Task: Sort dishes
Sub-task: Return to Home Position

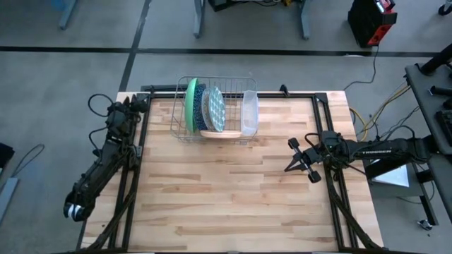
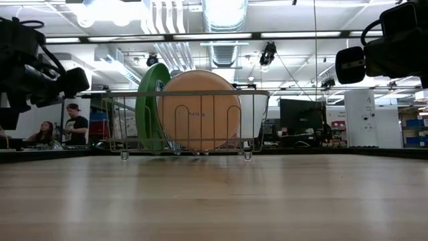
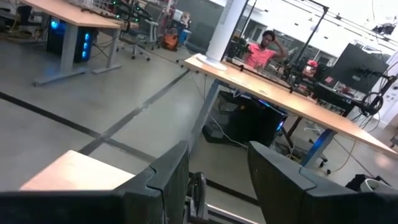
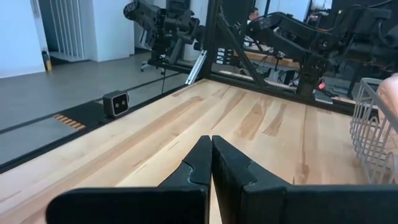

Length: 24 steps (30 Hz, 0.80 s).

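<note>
Dishes [image 1: 212, 109] are standing on edge in the wire rack [image 1: 176, 121] at the overhead frame's upper centre, up and left of the right gripper [image 4: 211, 149], which is pinching closed on nothing. The left gripper [image 3: 217, 167], spread and empty, is waiting just left of the rack.

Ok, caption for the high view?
Plates upright in the wire rack; left arm and right arm idle at the table edges.
</note>
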### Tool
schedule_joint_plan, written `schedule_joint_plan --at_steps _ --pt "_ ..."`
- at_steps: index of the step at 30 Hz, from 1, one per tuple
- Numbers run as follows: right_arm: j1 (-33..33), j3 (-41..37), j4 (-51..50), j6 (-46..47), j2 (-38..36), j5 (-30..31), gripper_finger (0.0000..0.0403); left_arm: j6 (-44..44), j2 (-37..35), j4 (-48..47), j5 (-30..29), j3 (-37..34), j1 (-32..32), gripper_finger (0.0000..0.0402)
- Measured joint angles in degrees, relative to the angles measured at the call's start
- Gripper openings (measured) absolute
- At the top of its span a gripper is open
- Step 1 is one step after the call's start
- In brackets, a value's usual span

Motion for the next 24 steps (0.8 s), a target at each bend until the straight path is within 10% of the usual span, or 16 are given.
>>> schedule_joint_plan --at_steps 24 --pt "0.0 0.0 0.0 0.3 0.0 0.0 0.0 0.0 3.3 0.0 0.0 0.0 0.0 0.0153"
